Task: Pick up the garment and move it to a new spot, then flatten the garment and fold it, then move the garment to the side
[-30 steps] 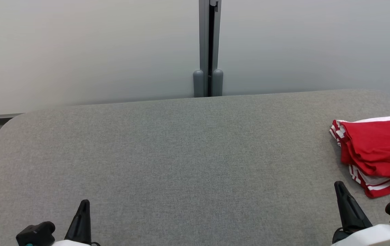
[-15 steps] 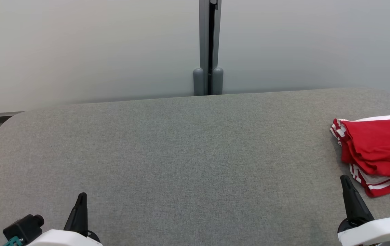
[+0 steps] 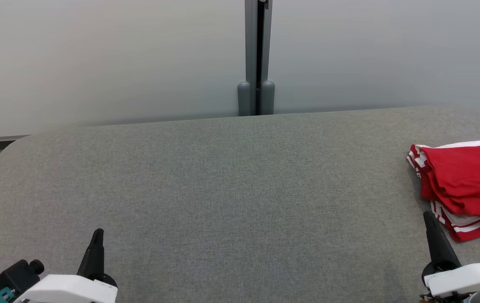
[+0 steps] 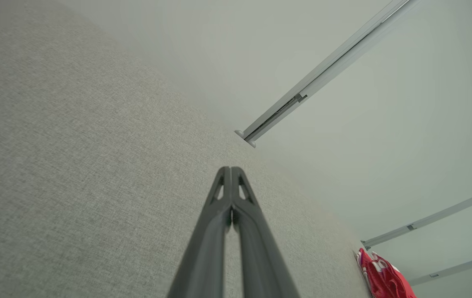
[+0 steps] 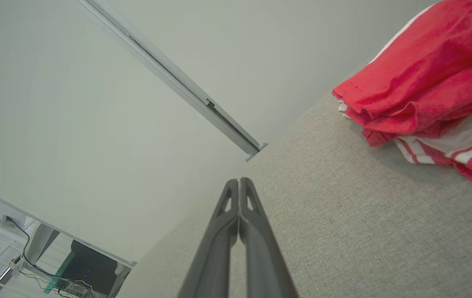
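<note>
Looking down, we see a big pale wall (image 3: 96,63) standing behind the far edge of the bench (image 3: 223,189). The bench is wide, covered in grey cloth, and has round corners. The garment (image 3: 467,181) lies on the right end of the bench, folded into a thick little pile. It is red, with red and white stripes peeking out at the bottom and a white bit on its far side. Part of it runs off the right side of the head view, so we cannot tell if it reaches the bench's edge. A grey post (image 3: 256,50) stands behind the middle of the bench's far edge, with a dark gap down it and two round stubs at its foot. Our left jaws are over the near left part of the bench. Their two dark fingers (image 4: 215,231) are pressed together at the tips and hold nothing. Our right jaws are over the near right part of the bench, near the garment but not touching it. Their fingers (image 5: 219,248) are pressed together too, with nothing between them.
</note>
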Controlling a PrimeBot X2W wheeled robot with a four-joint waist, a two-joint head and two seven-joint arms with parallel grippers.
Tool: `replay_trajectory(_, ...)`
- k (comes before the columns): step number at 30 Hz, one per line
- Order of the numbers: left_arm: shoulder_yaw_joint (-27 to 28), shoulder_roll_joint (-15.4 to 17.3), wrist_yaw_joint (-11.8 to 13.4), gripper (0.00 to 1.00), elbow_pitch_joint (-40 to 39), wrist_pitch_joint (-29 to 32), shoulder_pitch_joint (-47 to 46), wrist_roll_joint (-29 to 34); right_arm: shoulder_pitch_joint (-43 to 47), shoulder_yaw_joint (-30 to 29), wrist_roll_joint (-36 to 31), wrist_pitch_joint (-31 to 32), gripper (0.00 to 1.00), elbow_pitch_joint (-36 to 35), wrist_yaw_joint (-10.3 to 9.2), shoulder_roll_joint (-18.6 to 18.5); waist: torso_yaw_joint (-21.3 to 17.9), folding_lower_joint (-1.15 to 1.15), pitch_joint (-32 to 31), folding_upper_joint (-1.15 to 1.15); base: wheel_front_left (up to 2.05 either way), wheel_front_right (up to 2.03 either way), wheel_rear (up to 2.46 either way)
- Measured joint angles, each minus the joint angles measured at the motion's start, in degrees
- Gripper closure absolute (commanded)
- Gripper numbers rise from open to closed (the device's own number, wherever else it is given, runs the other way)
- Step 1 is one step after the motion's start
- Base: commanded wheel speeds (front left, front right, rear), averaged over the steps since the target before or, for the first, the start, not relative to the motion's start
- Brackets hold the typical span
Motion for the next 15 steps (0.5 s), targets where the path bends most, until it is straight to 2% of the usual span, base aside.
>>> replay_trajectory(15, 2.57, -1.36, -2.44, 1.0, 1.19, 1.93, -2.09, -9.03, -1.92, -1.43, 10.32, 0.89, 1.0, 1.46, -0.01, 0.77, -0.03, 0.0, 0.47, 0.0, 0.0, 0.0, 0.0)
